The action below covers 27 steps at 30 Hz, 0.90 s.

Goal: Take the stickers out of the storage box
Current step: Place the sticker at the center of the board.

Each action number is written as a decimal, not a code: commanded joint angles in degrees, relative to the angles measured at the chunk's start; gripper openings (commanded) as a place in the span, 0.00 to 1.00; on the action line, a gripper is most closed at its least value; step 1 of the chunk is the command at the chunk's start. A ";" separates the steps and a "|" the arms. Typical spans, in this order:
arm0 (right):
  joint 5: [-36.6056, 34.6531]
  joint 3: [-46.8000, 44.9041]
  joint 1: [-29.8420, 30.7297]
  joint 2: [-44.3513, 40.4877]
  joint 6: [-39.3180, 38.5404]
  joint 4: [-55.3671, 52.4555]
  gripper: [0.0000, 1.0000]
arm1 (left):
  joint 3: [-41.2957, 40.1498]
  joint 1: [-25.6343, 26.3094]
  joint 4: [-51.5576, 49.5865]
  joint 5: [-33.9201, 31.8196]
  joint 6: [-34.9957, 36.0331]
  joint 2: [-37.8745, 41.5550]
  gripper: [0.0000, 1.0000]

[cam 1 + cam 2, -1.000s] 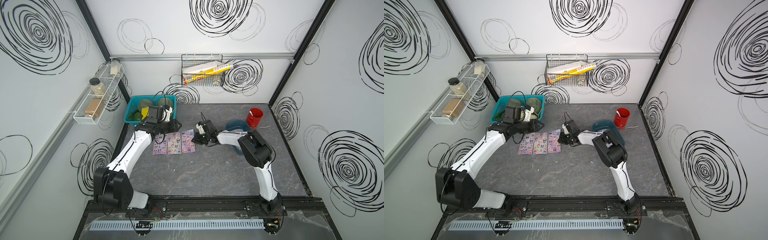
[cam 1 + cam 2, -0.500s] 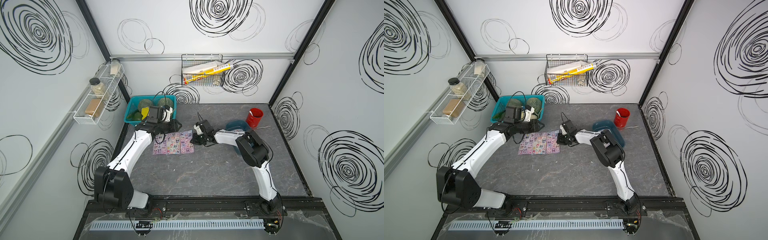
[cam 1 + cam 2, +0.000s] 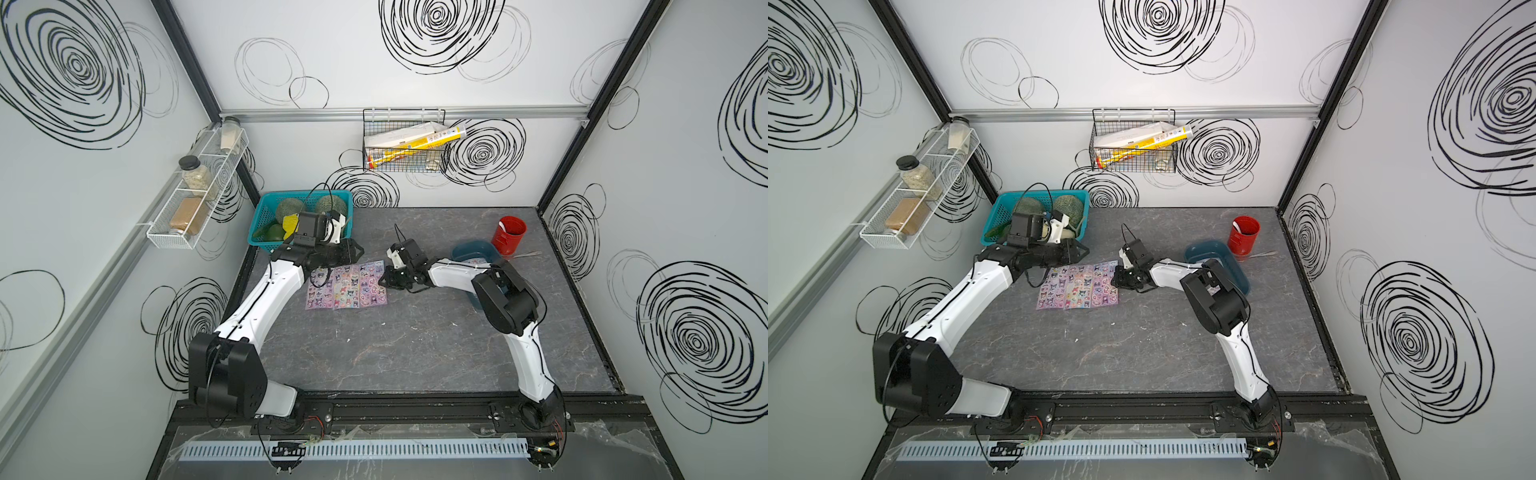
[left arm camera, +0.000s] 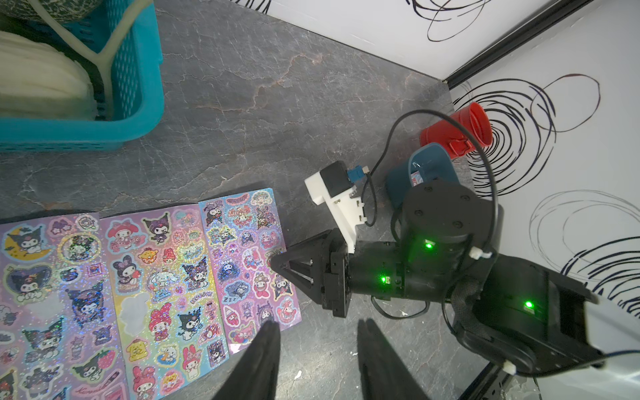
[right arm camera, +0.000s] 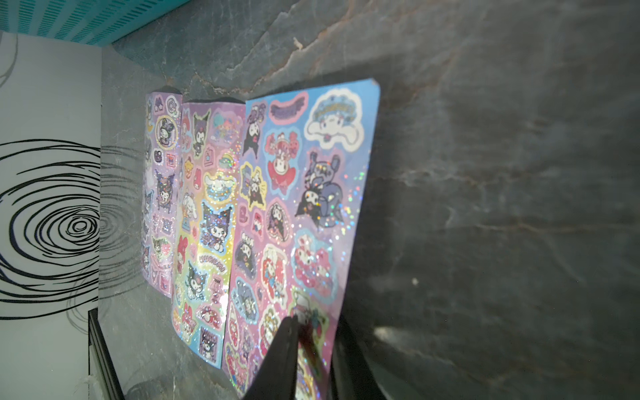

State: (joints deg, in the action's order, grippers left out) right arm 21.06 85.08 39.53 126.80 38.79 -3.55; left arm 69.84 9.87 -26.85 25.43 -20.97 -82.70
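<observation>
Three stickers (image 3: 347, 284) (image 3: 1077, 286) lie side by side on the grey table, glittery sheets in lilac, pink and pale blue (image 4: 156, 277) (image 5: 277, 207). My right gripper (image 3: 384, 282) (image 5: 316, 320) is at the right edge of the rightmost sheet. Its jaws stand slightly apart, with that edge between them. My left gripper (image 3: 357, 251) (image 4: 318, 329) hovers open and empty behind the sheets, one fingertip (image 4: 270, 327) over that sheet's corner. The storage box (image 3: 473, 251) (image 3: 1208, 249) (image 4: 426, 162), dark teal, sits to the right, half hidden by my right arm.
A bright-blue lattice basket (image 3: 305, 193) with melons stands at the back left, close behind my left wrist. A red cup (image 3: 509, 235) and a metal utensil (image 3: 528, 254) are beside the storage box. A wire rack (image 3: 403, 145) hangs on the back wall.
My right gripper has shifted a little to the left with the rightmost sheet, and its jaws have parted. The left arm has not moved.
</observation>
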 commanded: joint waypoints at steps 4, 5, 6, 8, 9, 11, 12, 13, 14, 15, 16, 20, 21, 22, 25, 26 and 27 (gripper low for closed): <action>-2.34 -0.79 0.19 -3.13 -1.15 -3.60 0.29 | 0.61 0.49 2.07 0.05 0.84 -0.40 0.43; -2.43 -0.83 0.16 -3.29 -1.22 -3.64 0.29 | 0.63 0.42 2.08 0.01 0.80 -0.36 0.43; -2.55 -0.96 0.19 -3.56 -1.17 -3.64 0.30 | 0.64 0.48 2.18 -0.04 0.81 -0.39 0.43; -2.58 -1.12 0.12 -3.85 -1.26 -3.71 0.30 | 0.64 0.59 2.18 -0.03 0.80 -0.42 0.43; -2.53 -1.23 0.19 -4.01 -1.26 -3.74 0.31 | 0.58 0.56 2.13 -0.03 0.74 -0.51 0.43; -2.77 -1.42 0.16 -4.43 -1.33 -3.83 0.31 | 0.61 0.63 2.22 -0.16 0.72 -0.53 0.43; -2.89 -1.49 0.12 -4.62 -1.43 -3.91 0.31 | 0.64 0.59 2.07 -0.21 0.69 -0.54 0.43; -3.03 -1.54 0.16 -4.81 -1.54 -4.08 0.31 | 0.62 0.62 2.11 -0.21 0.68 -0.49 0.43; -3.19 -1.41 0.18 -4.97 -1.65 -4.27 0.31 | 0.64 0.67 2.23 -0.21 0.68 -0.52 0.43; -3.37 -1.47 0.13 -5.28 -1.77 -4.50 0.31 | 0.62 0.67 2.17 -0.22 0.75 -0.53 0.43; -3.39 -1.49 0.19 -5.54 -1.87 -4.63 0.31 | 0.57 0.73 2.23 -0.16 0.74 -0.62 0.43; -4.57 -2.64 0.10 -8.40 -2.69 -4.44 0.31 | -0.70 0.84 3.86 -0.31 0.58 -0.84 0.43; -5.24 -3.46 0.09 -9.78 -3.20 -4.08 0.31 | -1.10 0.89 4.38 -0.20 0.41 -1.07 0.43; -6.16 -4.12 -0.03 -11.06 -3.71 -4.16 0.31 | -1.04 0.94 4.45 -0.12 0.40 -1.56 0.43; -9.05 -6.27 -1.11 -16.21 -5.26 -5.63 0.31 | -0.77 1.62 4.65 -0.24 0.27 -2.72 0.43; -9.71 -7.06 -1.88 -18.30 -5.80 -6.25 0.32 | -0.84 1.92 4.92 -0.28 0.17 -2.89 0.43; -10.48 -7.93 -2.74 -20.44 -6.19 -7.06 0.32 | -0.86 2.21 5.26 -0.30 0.14 -3.04 0.43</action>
State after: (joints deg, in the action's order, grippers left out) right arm 14.20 78.56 38.76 112.49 35.14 -8.05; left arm 69.47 11.18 -24.75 25.39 -21.02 -84.90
